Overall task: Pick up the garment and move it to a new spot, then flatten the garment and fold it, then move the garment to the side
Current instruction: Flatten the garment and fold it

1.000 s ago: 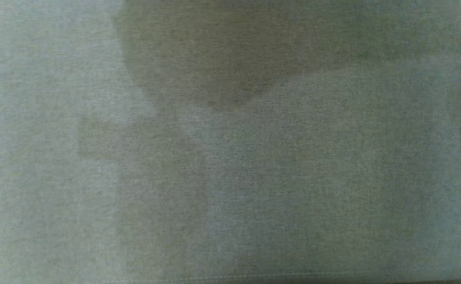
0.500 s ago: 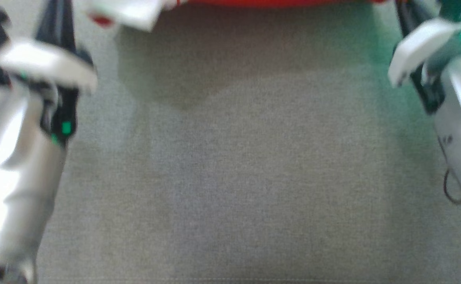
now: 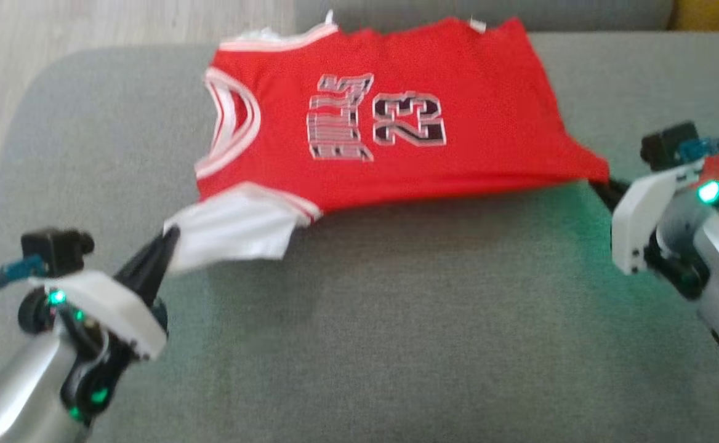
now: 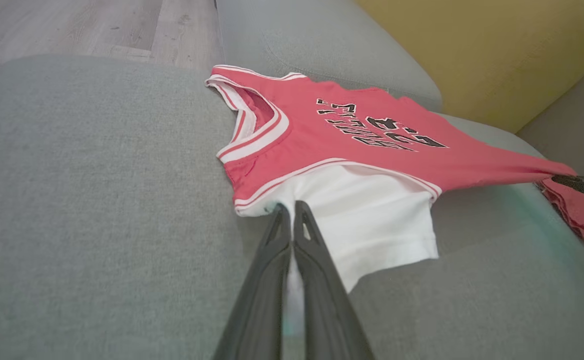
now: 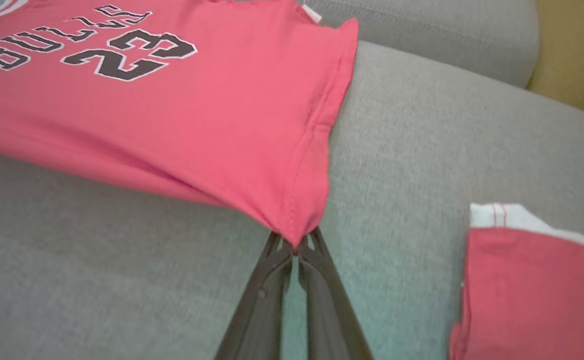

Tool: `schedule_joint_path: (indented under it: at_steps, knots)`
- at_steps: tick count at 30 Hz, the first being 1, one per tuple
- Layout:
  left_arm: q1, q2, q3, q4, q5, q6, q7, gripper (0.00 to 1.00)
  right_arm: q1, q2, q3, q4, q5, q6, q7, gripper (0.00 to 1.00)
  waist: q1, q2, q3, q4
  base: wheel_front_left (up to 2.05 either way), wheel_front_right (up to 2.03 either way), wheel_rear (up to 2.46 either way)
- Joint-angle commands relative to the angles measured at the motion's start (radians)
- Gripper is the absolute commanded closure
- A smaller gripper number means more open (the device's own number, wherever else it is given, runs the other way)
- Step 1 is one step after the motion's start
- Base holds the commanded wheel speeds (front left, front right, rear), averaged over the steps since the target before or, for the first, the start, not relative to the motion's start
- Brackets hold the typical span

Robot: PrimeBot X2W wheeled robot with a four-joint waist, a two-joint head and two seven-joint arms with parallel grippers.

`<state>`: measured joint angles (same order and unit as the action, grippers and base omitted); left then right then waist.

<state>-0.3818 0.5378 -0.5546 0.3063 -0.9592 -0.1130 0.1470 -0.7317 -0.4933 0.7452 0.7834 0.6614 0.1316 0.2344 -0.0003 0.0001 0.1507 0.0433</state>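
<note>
Grey sofa seat (image 3: 396,344) holds a red jersey (image 3: 470,141) numbered 23, lying face up toward the far edge and drawn taut between the left gripper (image 4: 290,207), clamped on its white sleeve (image 4: 372,215), and the right gripper (image 5: 296,245), pinching the near hem corner.

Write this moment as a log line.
left tool: shut on white sleeve of red cloth jersey; right tool: shut on its hem corner; surface: grey fabric sofa
</note>
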Motion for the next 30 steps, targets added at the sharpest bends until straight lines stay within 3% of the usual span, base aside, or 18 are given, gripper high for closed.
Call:
schedule_joint_path:
  at_steps: [1,8,14,22,30]
  knots:
    - [-0.013,0.070,0.045,-0.053,-0.012,0.019,0.010,1.00,0.015,-0.046,0.011,-0.046,0.031,-0.001,0.020,1.00,0.0003,-0.0001,-0.036,-0.012,0.00,0.00,0.00]
    - [0.149,0.145,0.048,-0.246,-0.055,0.074,0.059,1.00,0.159,-0.148,0.051,-0.211,0.221,-0.001,0.212,1.00,0.0003,-0.0001,-0.100,-0.021,0.00,0.00,0.00]
    - [0.245,0.190,0.033,-0.381,-0.075,0.125,0.109,1.00,0.259,-0.207,0.003,-0.320,0.309,-0.001,0.249,1.00,0.0003,-0.0001,-0.124,-0.020,0.00,0.00,0.00]
    - [0.198,0.186,0.038,-0.418,-0.047,0.147,0.111,1.00,0.293,-0.192,-0.097,-0.376,0.302,-0.001,0.245,1.00,0.0003,-0.0001,-0.110,-0.021,0.00,0.00,0.00]
    - [0.045,0.169,0.054,-0.345,-0.039,0.123,0.142,1.00,0.253,-0.139,-0.177,-0.399,0.231,-0.001,0.296,1.00,0.0003,-0.0001,-0.047,-0.030,0.00,0.00,0.00]
